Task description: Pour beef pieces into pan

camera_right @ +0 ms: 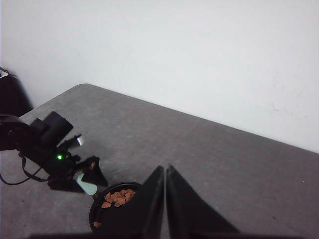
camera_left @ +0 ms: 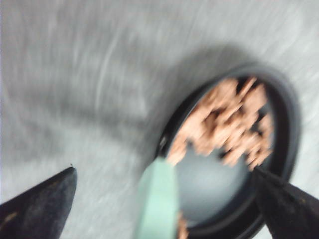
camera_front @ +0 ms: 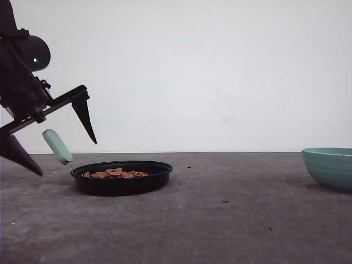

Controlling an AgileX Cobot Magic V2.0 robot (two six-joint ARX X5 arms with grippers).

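While the left end effector [camera_front: 55, 148] gapes empty, the pan [camera_front: 122, 177] (beef pieces [camera_front: 115, 173] inside) sits just beside.

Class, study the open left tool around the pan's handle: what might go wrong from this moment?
1. The left tool is open astride the mint handle; a careless sweep may knock it and slide the pan.
2. The beef pieces sit heaped near the shallow rim, so a jolt might spill some onto the table.
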